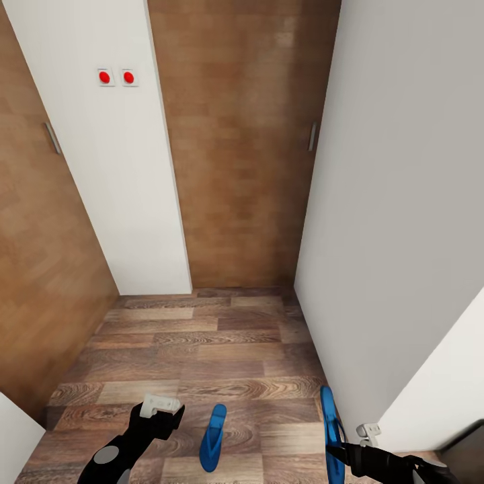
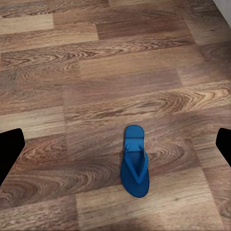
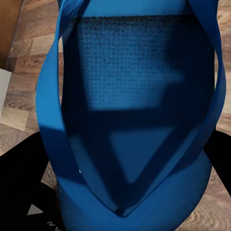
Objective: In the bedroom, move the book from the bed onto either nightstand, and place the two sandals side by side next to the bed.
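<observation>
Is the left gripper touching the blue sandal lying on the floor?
Apart. In the left wrist view the blue sandal lies flat on the wood floor, with bare planks between it and both dark fingertips of the left gripper.

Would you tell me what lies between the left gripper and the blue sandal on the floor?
Nothing: in the head view, only bare wood-plank floor separates the left gripper from the sandal.

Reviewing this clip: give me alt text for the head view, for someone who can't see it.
Looking down a narrow hallway with a wood-plank floor, the right gripper holds one blue sandal at the lower right, while a second blue sandal lies on the floor near the left gripper. Ahead stand white walls and wooden doors, with two red buttons on the left wall.
</observation>
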{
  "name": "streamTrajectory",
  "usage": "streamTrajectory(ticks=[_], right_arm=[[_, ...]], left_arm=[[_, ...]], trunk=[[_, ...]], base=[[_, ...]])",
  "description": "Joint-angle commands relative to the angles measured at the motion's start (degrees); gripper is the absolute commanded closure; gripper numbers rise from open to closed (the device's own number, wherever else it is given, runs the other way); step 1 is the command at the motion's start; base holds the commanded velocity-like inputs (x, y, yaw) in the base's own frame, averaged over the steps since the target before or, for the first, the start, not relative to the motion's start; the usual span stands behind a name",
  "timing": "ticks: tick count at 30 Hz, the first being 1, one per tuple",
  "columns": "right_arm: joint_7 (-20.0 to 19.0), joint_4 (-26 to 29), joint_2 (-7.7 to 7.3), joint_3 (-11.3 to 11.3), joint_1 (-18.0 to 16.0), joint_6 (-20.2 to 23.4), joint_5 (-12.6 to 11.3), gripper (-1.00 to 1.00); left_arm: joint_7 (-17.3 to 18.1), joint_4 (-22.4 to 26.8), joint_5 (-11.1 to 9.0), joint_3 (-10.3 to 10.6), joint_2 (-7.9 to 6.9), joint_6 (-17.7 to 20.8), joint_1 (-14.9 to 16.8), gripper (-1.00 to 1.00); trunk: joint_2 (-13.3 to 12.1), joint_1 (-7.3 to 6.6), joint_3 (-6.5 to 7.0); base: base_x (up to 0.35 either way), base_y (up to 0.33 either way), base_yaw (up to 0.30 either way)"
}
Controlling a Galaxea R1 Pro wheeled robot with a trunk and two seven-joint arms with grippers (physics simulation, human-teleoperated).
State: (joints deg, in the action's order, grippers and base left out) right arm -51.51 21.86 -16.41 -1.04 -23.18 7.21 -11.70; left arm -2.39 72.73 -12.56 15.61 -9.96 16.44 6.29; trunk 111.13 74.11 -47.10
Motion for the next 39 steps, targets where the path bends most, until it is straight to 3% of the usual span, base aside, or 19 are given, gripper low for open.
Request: streamTrajectory(ticks=[1, 15, 39], right_arm=[[-0.2, 0.0, -0.03, -0.1, 0.0, 0.6, -0.6, 1.0], [-0.2, 0.0, -0.03, -0.1, 0.0, 0.6, -0.6, 1.0], [-0.2, 0.0, -0.03, -0.1, 0.0, 0.6, -0.6, 1.0]], left_arm=[[-0.3, 0.1, -0.5, 0.1, -0.06, 0.3, 0.0, -1.0], [-0.2, 0.1, -0.6, 0.1, -0.06, 0.3, 0.0, -1.0], [-0.2, 0.0, -0.6, 0.1, -0.06, 0.3, 0.0, -1.0]], trunk=[[0.0, -0.01, -0.14], [0.0, -0.01, -0.5], [9.7, 5.26, -4.81]], base=[[0.0, 0.0, 0.0], [0.0, 0.0, 0.0], [0.0, 0.0, 0.0]])
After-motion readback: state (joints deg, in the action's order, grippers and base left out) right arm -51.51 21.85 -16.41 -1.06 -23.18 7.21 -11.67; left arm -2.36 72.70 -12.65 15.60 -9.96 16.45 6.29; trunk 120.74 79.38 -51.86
